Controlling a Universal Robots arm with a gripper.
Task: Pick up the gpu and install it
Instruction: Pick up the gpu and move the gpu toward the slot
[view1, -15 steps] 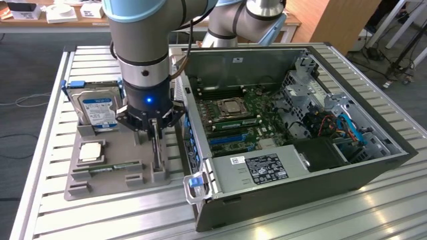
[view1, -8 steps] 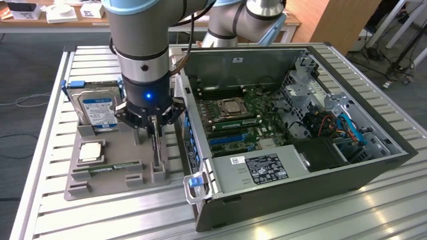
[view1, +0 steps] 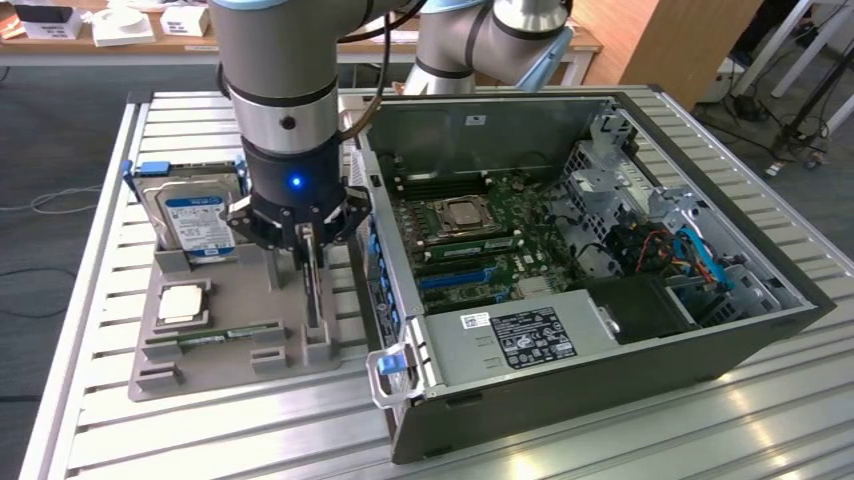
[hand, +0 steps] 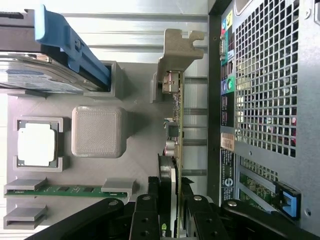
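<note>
one gpu (hand: 177, 107) stands on edge in its slot of the grey holder tray (view1: 227, 370), just beside the open computer case (view1: 641, 370). the gripper (view1: 310, 255) sits low over the card, straddling its upper edge. whether the claw is clamped on it or just apart, i cannot tell. a hard drive (view1: 194, 215), a cpu (view1: 180, 303) and a ram stick (view1: 220, 338) rest in the same tray.

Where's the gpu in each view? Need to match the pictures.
Exterior view: the gpu stands on edge in the gray holder, on its side nearest the computer case.
Wrist view: the gpu is seen edge-on, between the holder and the case.
Shared landmark: the square silver chip in the holder.
</note>
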